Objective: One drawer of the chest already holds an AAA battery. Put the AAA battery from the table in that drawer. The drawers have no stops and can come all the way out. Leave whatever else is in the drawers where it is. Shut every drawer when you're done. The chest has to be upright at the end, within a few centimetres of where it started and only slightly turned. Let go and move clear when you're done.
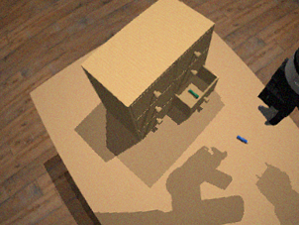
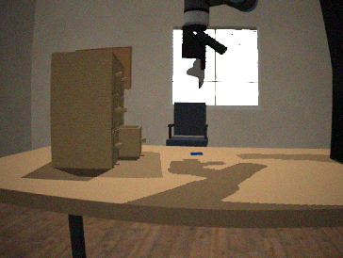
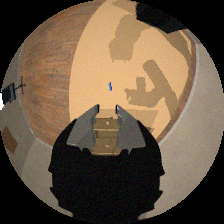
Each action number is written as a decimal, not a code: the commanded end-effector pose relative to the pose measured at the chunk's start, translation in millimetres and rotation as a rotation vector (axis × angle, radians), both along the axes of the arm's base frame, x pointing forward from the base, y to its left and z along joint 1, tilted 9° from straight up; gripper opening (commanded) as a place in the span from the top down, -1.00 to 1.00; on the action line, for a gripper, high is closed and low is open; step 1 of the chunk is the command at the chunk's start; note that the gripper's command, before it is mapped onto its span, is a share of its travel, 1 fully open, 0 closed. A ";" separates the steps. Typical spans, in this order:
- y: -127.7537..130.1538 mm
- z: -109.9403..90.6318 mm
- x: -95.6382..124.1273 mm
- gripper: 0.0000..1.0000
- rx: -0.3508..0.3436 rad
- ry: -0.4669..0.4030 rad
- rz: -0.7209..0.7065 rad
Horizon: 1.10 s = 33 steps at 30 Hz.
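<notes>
The tan chest (image 1: 152, 62) stands upright on the table; it also shows in the exterior view (image 2: 87, 110). Its bottom right drawer (image 1: 197, 93) is pulled partly out and holds a green battery (image 1: 194, 92). The other drawers look closed. A blue AAA battery (image 1: 242, 139) lies on the table in front of the chest, to the right; it also shows in the exterior view (image 2: 196, 153) and the wrist view (image 3: 110, 86). My gripper (image 1: 270, 115) (image 2: 198, 75) hangs high above the table, right of the blue battery. Its fingers stand a little apart with nothing between them.
The table's right edge runs close under the arm. A dark blue chair (image 2: 188, 124) stands beyond the table's far side, in front of a bright window. The arm's shadow falls across the near part of the table.
</notes>
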<state>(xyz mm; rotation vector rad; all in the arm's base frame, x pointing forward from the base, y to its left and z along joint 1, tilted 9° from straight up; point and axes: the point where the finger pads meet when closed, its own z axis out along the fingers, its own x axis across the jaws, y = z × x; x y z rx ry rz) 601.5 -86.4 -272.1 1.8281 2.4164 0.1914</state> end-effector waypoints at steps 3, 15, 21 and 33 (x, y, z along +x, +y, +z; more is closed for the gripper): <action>-0.4 1.0 -0.4 0.61 -0.002 0.010 0.000; -0.4 1.0 -0.4 0.61 -0.002 0.010 0.000; -0.4 1.0 -0.4 -1.00 -0.002 0.010 0.000; -0.4 1.0 -0.4 -1.00 -0.002 0.010 0.000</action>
